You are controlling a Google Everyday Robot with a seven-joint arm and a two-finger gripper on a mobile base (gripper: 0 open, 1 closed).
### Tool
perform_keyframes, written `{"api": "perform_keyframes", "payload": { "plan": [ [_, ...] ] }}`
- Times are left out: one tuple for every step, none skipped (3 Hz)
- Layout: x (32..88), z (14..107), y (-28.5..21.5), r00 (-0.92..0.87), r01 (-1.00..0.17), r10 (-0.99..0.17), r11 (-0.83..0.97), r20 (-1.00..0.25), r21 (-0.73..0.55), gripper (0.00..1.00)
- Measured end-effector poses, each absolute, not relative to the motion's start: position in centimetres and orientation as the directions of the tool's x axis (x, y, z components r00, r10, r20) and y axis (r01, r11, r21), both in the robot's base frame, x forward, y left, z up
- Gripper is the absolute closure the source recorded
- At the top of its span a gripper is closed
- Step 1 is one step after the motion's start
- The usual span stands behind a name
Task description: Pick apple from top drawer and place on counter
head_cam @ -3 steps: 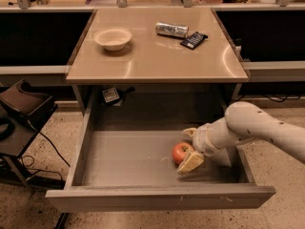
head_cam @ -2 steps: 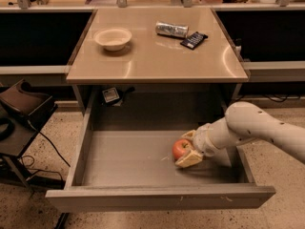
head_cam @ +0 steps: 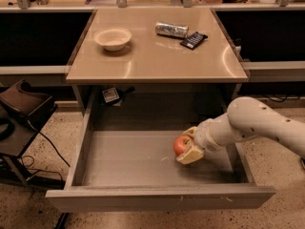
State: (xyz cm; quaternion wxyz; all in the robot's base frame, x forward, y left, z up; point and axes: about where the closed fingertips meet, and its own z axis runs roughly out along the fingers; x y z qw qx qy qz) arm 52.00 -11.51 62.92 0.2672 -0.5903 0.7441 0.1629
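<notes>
The top drawer [head_cam: 143, 197] is pulled fully open below the counter [head_cam: 152, 56]. The red-orange apple [head_cam: 181, 145] is over the right part of the drawer floor. My gripper [head_cam: 188, 144] reaches in from the right on a white arm [head_cam: 257, 125], its pale fingers [head_cam: 191, 154] closed around the apple, one above and one below. The apple seems slightly off the floor.
On the counter stand a pale bowl [head_cam: 113, 38] at the left, a silver can lying on its side [head_cam: 171, 30] and a black packet [head_cam: 193, 40] at the right. A dark chair [head_cam: 19, 109] stands left of the drawer.
The gripper with the apple has risen slightly.
</notes>
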Motion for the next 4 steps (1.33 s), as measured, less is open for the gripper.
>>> {"api": "perform_keyframes", "payload": {
  "plan": [
    [52.5, 68.8, -12.7, -0.192, -0.938, -0.808, 0.318, -0.557, -0.139, 1.00],
    [54.4, 74.8, -14.4, -0.247, -0.907, -0.818, 0.384, -0.520, -0.174, 1.00],
    [57.7, 79.0, -16.7, -0.312, -0.876, -0.807, 0.449, -0.501, -0.176, 1.00],
    [61.9, 81.5, -18.6, -0.364, -0.849, -0.787, 0.500, -0.498, -0.170, 1.00]
  ]
}}
